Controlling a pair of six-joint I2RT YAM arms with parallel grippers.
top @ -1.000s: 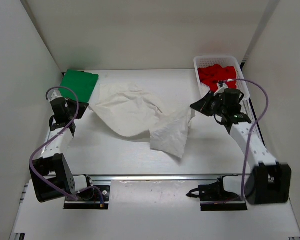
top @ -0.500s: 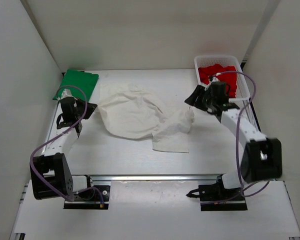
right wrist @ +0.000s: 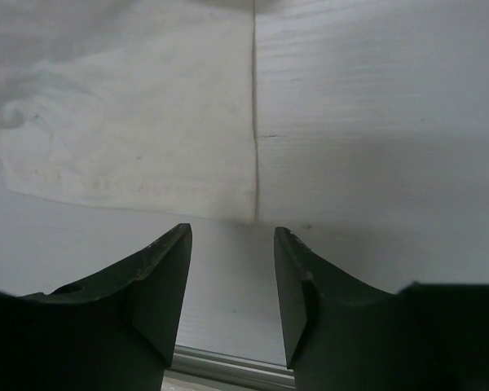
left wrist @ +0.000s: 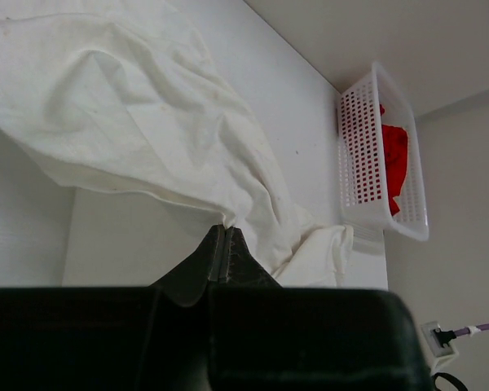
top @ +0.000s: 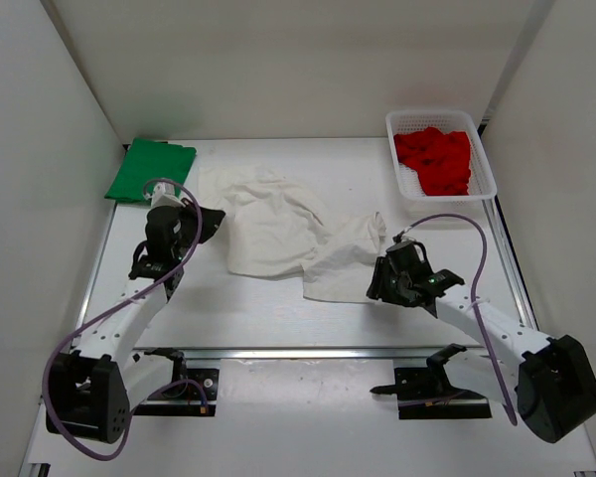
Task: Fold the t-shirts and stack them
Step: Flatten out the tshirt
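On the worktop point(top: 268, 323), the white t-shirt point(top: 278, 229) lies crumpled and spread. The left end effector point(left wrist: 225, 236) is pressed together, pinching its left hem; the right end effector point(right wrist: 231, 235) stands spread at the shirt's near right corner. Far left, the green t-shirt point(top: 151, 169) lies folded. Far right, the red t-shirt point(top: 435, 159) sits bunched in the basket point(top: 407, 181).

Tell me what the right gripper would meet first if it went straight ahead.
Probably the white t-shirt: its corner lies just beyond the right gripper's open jaws, though depth is unclear.
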